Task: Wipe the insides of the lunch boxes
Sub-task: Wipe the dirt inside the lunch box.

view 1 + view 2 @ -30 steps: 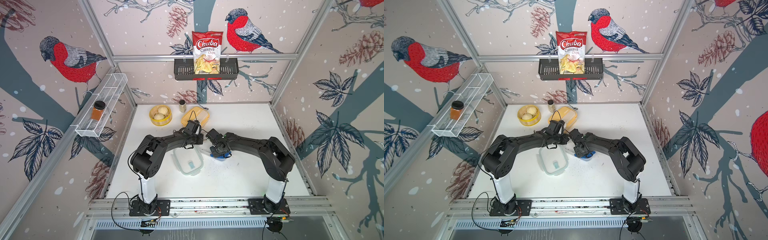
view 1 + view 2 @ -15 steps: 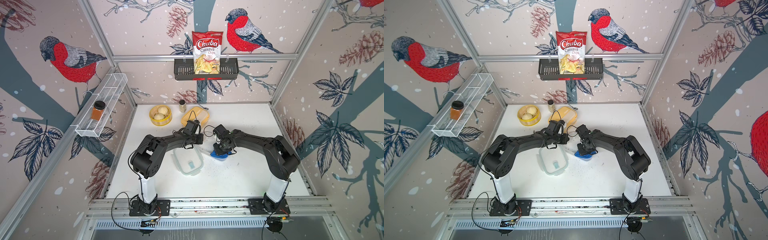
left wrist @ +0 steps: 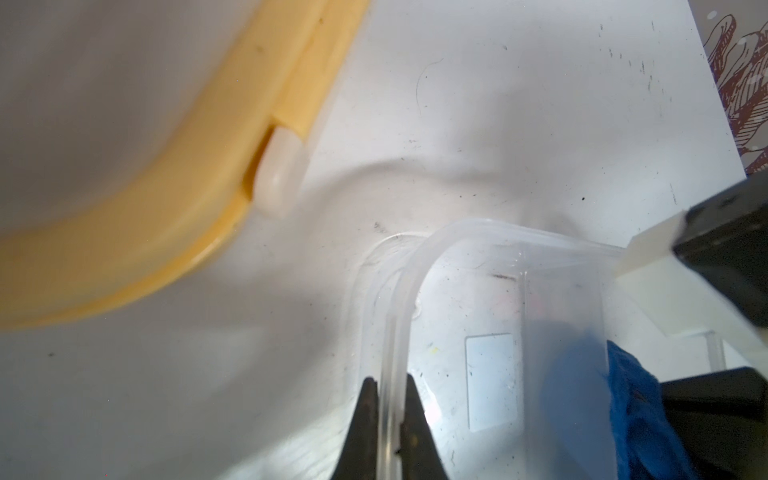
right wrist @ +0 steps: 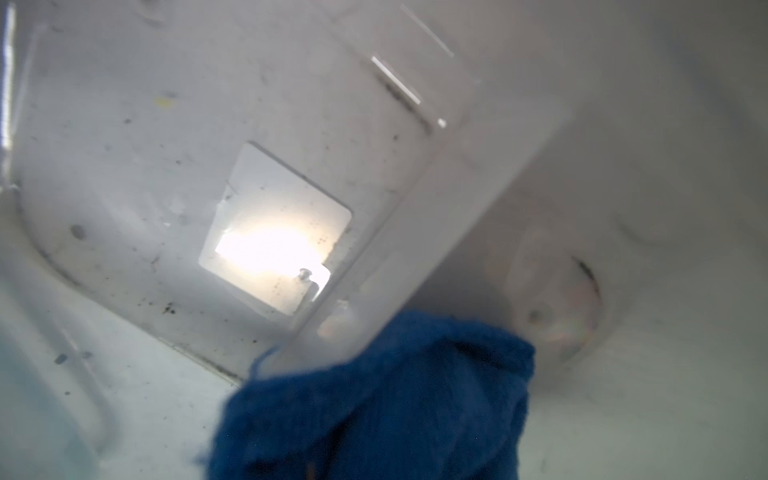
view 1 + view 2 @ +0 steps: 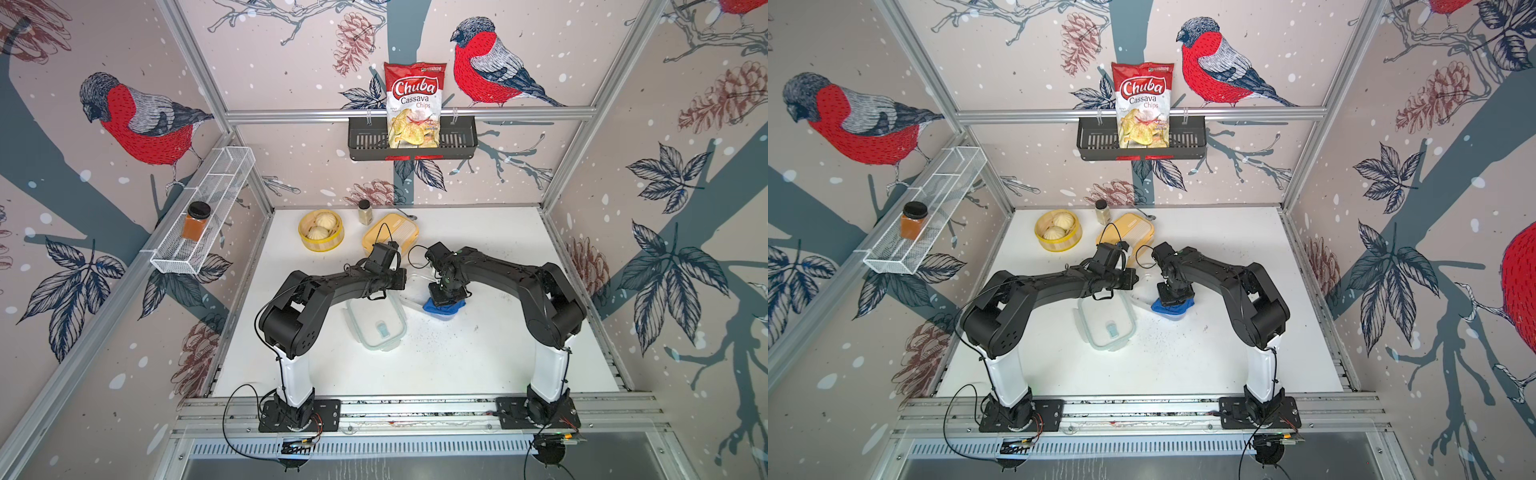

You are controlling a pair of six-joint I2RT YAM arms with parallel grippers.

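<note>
left gripper [image 3: 390,384] clamps the clear box [image 3: 432,245] wall, low in the left wrist view; right gripper [image 5: 446,296], mid-frame in a top view, clenches a blue cloth [image 5: 442,309] inside it.

Enclosed on three sides by pale pinkish wallpaper [image 5: 291,54] printed with red-breasted bullfinches, pine cones, dark-blue leaves and grey-blue branches, framed by aluminium rails [image 5: 291,113]. Floored with a white tabletop [image 5: 478,365], lightly speckled with dark crumbs, under soft, even light. Furnished with a black slotted basket [image 5: 457,141] hung on the back rail, holding a red-and-white chip bag [image 5: 413,104], and a white wire shelf [image 5: 216,191] on the left-hand wall carrying an orange-filled jar [image 5: 196,222].
</note>
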